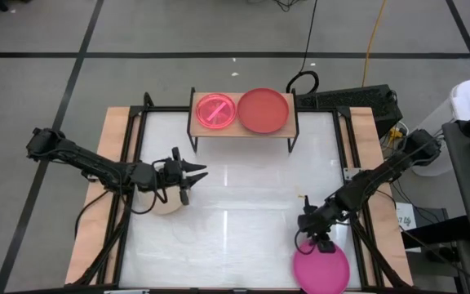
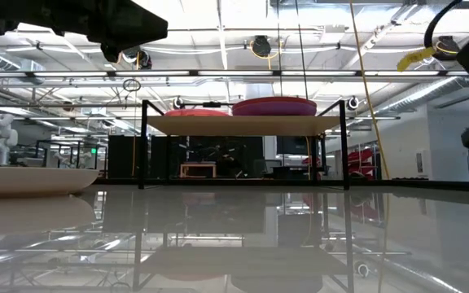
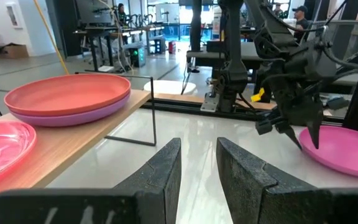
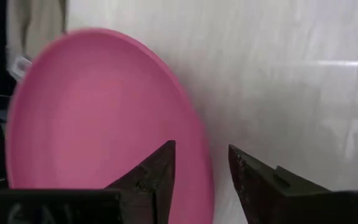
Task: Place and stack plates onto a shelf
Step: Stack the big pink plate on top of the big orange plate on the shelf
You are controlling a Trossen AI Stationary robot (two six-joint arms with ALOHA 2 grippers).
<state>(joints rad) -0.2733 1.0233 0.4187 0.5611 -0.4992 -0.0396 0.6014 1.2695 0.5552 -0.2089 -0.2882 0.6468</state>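
The shelf [image 1: 294, 108] stands at the table's far edge. On it lie a small pink plate [image 1: 215, 110] and a red plate [image 3: 67, 92] stacked on a purple one [image 3: 89, 112]. A magenta plate [image 1: 321, 269] lies flat at the near right. My right gripper [image 4: 202, 149] slants down over its far rim, open, one finger above the plate and one beyond the rim. My left gripper [image 3: 197, 144] hovers level and open at the table's left, holding nothing, above a beige plate [image 1: 163, 202] that rests on the table. My right gripper straddles the magenta plate's far rim [image 4: 201, 134], coming from above and slanting toward the near edge. Whether either finger touches the rim, I cannot tell. The plate lies flat on the table.
Black frame rails [image 1: 133, 163] run along the table's left and right sides beside wooden strips [image 1: 108, 163]. The white tabletop [image 1: 251, 188] lies between the shelf and the two arms. Cables and equipment [image 1: 357, 98] sit behind the table's far right corner.
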